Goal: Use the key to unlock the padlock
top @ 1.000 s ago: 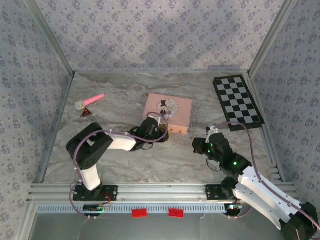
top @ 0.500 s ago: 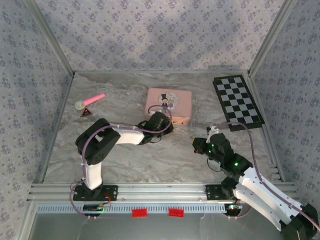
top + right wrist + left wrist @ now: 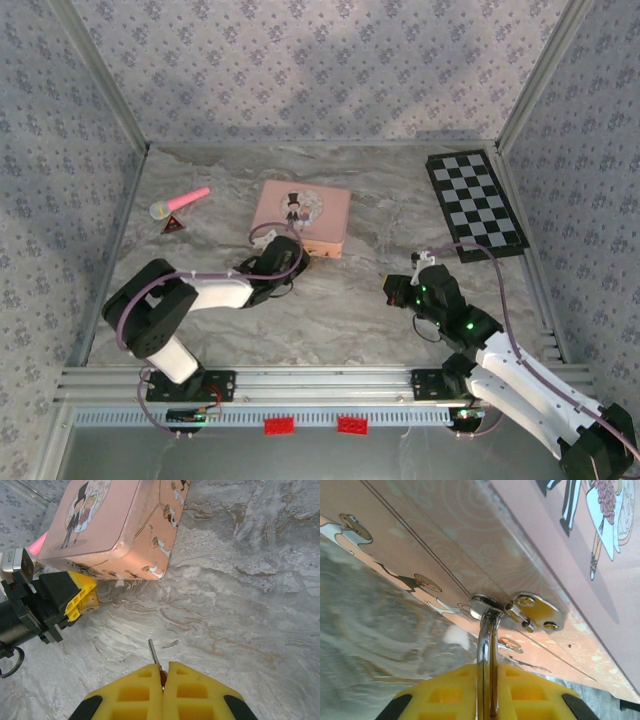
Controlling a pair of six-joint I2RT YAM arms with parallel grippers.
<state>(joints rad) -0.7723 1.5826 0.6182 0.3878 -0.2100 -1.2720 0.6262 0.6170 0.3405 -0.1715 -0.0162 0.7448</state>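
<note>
Though between left fingers, padlock half-hidden

On the marbled table lie a pink box, checkerboard, toy microphone and red triangle.

A pink tin box with a cartoon bride and groom on its lid lay near the middle of the marble-patterned table. A black-and-white checkerboard lay at the far right. At the far left, a pink toy microphone lay just beside a small red triangle.
</note>
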